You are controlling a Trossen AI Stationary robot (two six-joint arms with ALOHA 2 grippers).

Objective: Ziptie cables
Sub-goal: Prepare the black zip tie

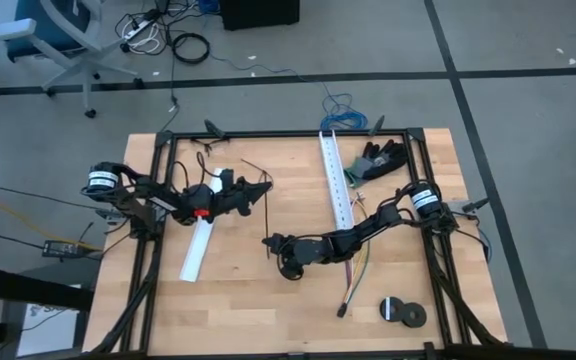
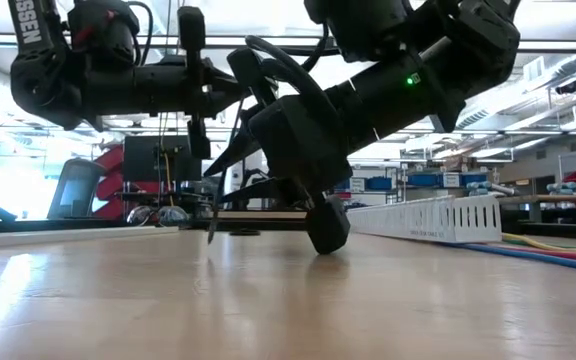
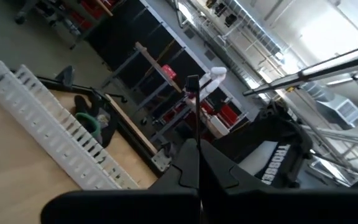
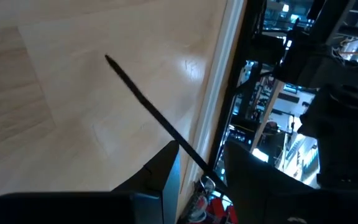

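Observation:
My left gripper (image 1: pixel 264 183) stands over the table's middle left, shut on a thin black ziptie (image 1: pixel 266 212). The strip slants down from it toward the near edge, and its free end (image 2: pixel 211 238) hangs just above the wood. My right gripper (image 1: pixel 270 242) reaches in from the right and is open. Its fingers stand on either side of the strip's lower part (image 4: pixel 148 102). The cables (image 1: pixel 358 262), yellow, blue and pinkish wires with a dark end, lie on the table under the right arm. My left gripper pinches the ziptie (image 3: pixel 196 106) between its two fingers, and the strip runs on past the fingertips. The fingers come roughly level from the table's left. The strip hangs clear of the table. My right gripper straddles the strip; whether a finger touches it I cannot tell.
A white slotted channel (image 1: pixel 336 185) lies along the table right of centre, and a second white piece (image 1: pixel 198 245) lies under the left arm. Two black tape rolls (image 1: pixel 403 312) sit near the front right. Dark gloves (image 1: pixel 376 160) lie at the back right. The black frame (image 1: pixel 288 134) rims the table.

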